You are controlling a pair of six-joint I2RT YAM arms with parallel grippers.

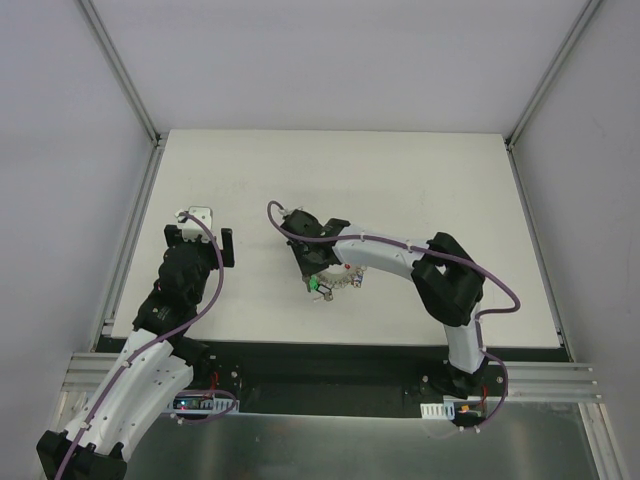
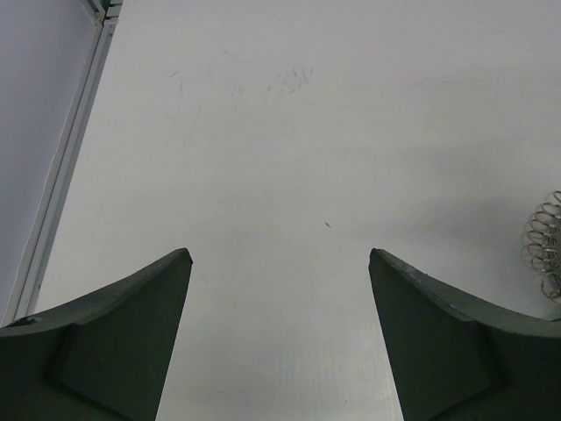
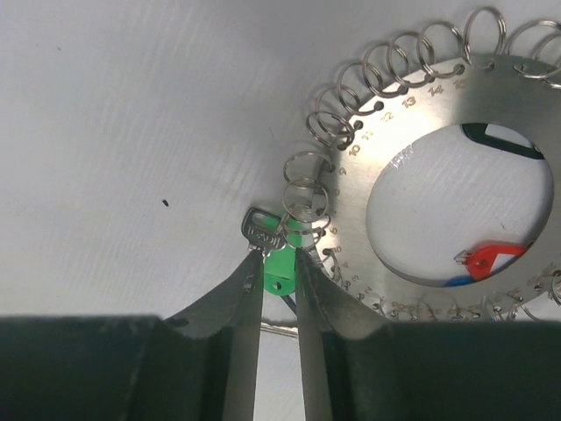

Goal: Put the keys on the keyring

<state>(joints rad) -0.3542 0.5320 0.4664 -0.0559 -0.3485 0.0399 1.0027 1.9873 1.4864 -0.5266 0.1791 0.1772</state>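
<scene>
Left fingers [image 2: 114,342] wide apart; right fingers [image 3: 237,324] clamped on green-tagged key [image 3: 279,267] beside keyring [image 3: 421,114].

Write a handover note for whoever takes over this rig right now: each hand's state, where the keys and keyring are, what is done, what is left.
Left hand: open, empty, over bare table, away from the work.
Right hand: fingers close together with the green tag between them; a firm pinch cannot be confirmed.
Keyring: at the right hand's fingertips. The green key's silver head sits at its rim beside a small split ring.
Blue tag: shows through the keyring's centre hole, next to a red tag.
Done: no key visibly threaded on.
To do: get the green and blue keys onto the keyring.
</scene>
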